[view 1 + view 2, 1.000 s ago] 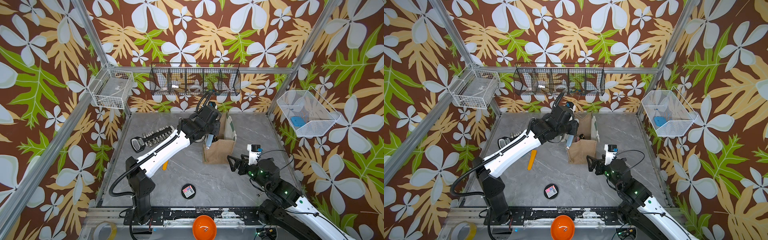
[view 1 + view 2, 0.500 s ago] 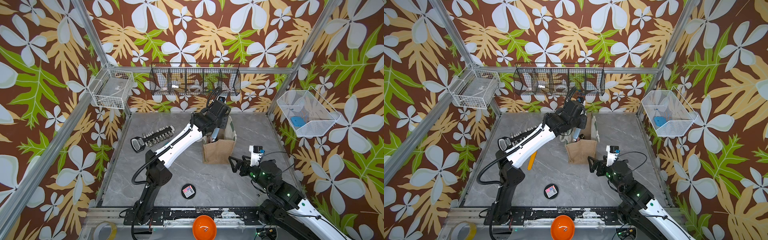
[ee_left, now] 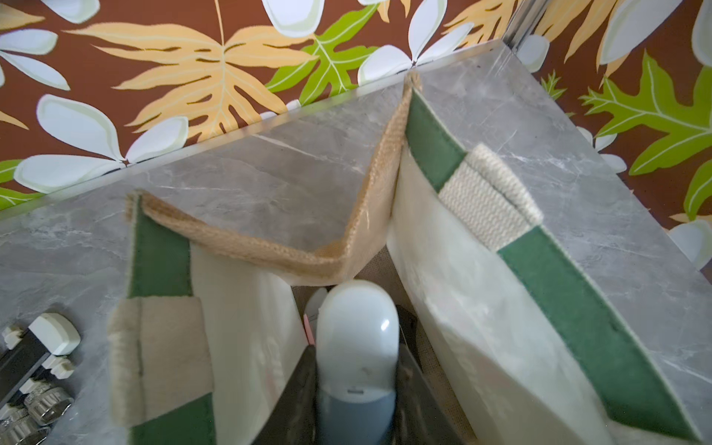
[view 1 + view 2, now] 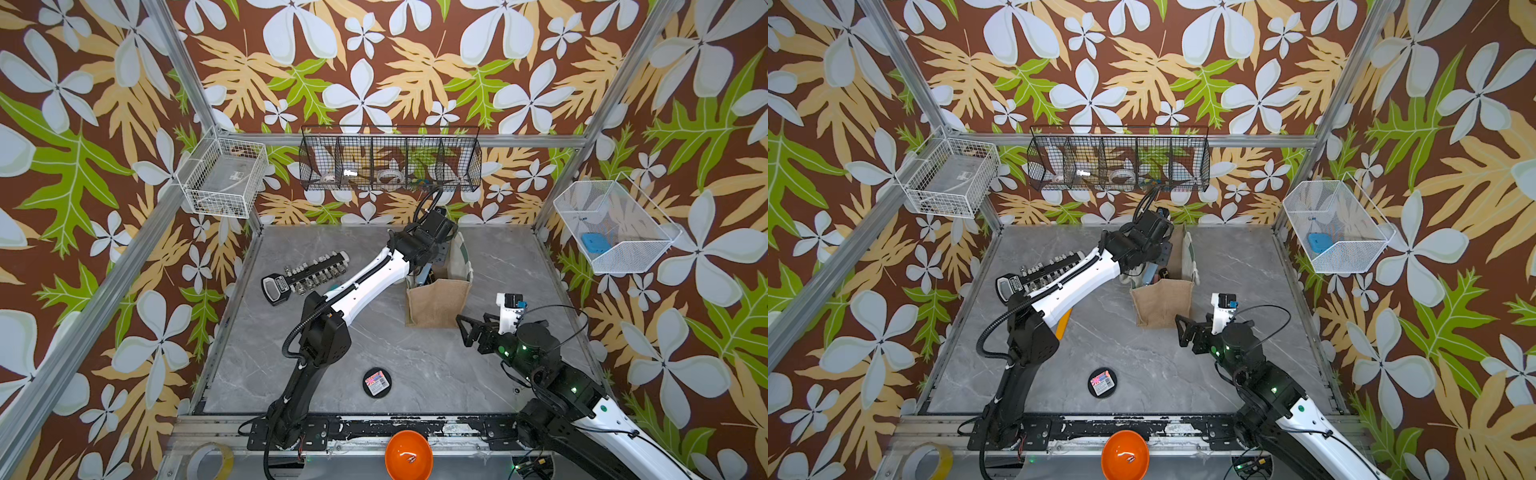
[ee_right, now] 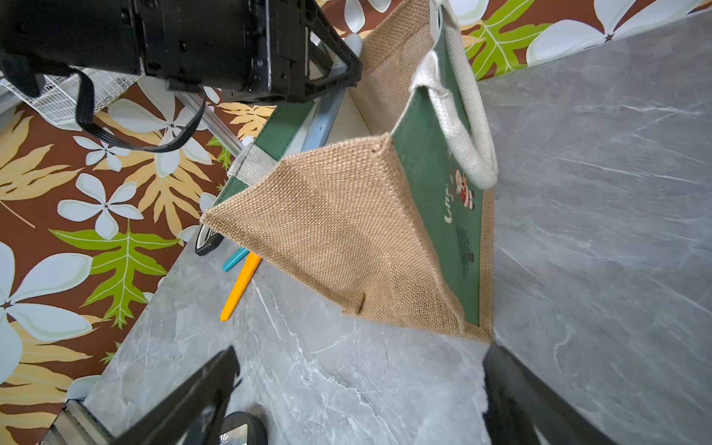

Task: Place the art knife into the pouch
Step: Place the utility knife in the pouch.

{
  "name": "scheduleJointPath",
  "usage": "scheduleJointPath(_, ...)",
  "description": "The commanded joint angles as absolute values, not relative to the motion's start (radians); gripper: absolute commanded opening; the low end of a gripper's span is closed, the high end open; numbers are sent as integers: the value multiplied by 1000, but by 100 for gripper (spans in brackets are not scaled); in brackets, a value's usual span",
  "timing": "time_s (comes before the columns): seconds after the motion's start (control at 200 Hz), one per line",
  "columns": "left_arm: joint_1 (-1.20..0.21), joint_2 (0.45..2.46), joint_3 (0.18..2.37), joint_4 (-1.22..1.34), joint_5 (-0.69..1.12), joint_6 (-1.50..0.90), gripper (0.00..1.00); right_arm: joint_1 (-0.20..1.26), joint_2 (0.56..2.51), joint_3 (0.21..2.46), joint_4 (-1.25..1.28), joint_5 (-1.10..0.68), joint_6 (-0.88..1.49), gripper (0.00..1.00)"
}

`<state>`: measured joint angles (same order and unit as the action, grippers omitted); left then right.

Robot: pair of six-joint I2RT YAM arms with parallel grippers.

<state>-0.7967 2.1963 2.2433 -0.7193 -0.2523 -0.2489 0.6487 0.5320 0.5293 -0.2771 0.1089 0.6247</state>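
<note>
Nearly done: your left jaws pinch the pale grey-blue plastic art knife, its tip inside the open tan burlap pouch just below them. Only the release remains, and your right jaws stand spread, empty.

my left arm wears a white shell between black joint blocks, a ribbed black cable running beside it. my right arm is black with green lights, a white block by the wrist and a white lower shell.
</note>
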Motion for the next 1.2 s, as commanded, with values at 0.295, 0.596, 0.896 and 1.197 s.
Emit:
scheduleJointPath(0.295,-798,2218,2174,-680,-160,-256,38,650,588,535,-246,117,623,99)
scheduleJointPath(0.596,-799,2076,2141,-668,-124,-265,100,651,652,591,-281,126,600,100)
scheduleJointPath(0.896,-801,1766,1938,-554,-187,-281,100,650,710,665,-308,123,577,100)
scheduleJointPath(1.197,-790,1342,1374,-305,-214,-367,100,706,866,847,-407,117,503,96)
